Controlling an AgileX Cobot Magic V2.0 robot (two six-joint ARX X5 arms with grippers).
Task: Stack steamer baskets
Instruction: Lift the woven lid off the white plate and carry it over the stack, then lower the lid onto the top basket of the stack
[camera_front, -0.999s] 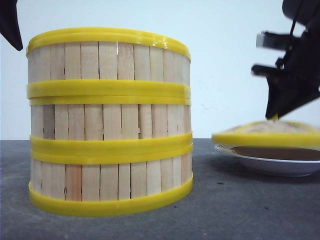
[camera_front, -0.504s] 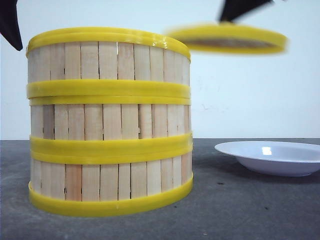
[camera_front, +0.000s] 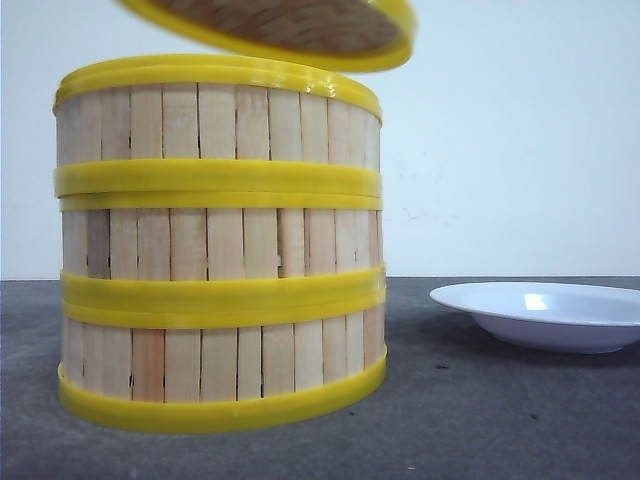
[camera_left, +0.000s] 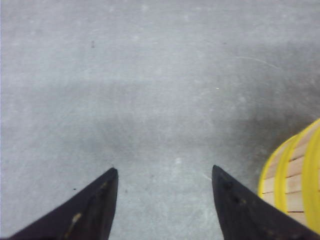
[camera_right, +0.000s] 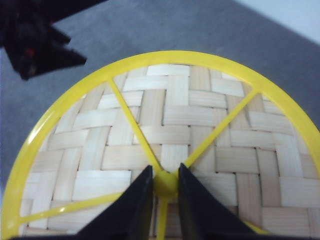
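On the left part of the tabletop (camera_front: 500, 420): three baskets (camera_front: 220, 240), stacked in one upright column, yellow rims touching. Above the stack, tilted and apart from the top rim: lid (camera_front: 290, 30), woven, yellow-rimmed. Right gripper (camera_right: 165, 182): jaws clamped on the lid's knob (camera_right: 165, 184). Left gripper (camera_left: 165, 200): jaws apart, holding nothing, over bare tabletop just beside the stack. Near the right edge: plate (camera_front: 545, 315), white, well apart from the stack.
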